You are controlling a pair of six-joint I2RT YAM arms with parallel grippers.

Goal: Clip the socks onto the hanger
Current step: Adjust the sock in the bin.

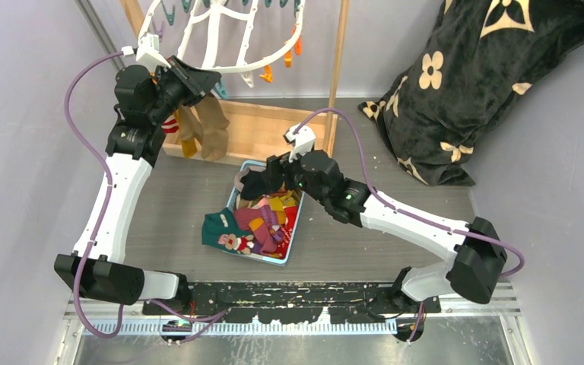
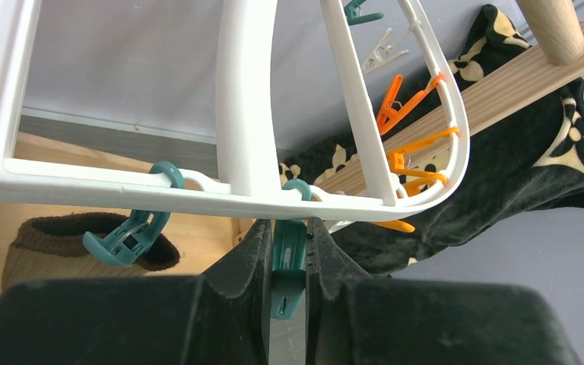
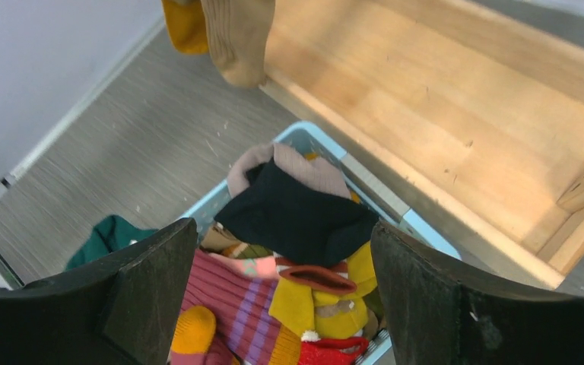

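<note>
Hanger [image 2: 247, 91] — far rim off-frame

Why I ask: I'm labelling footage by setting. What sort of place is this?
Probably a lab test cell staged for laundry: plain grey walls, a white clip hanger, a blue basket of socks.

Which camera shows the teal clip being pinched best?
The left wrist view: the teal clip sits close-up between the left hand's fingers. The top view is too far to pick it out; the right wrist view misses it.
</note>
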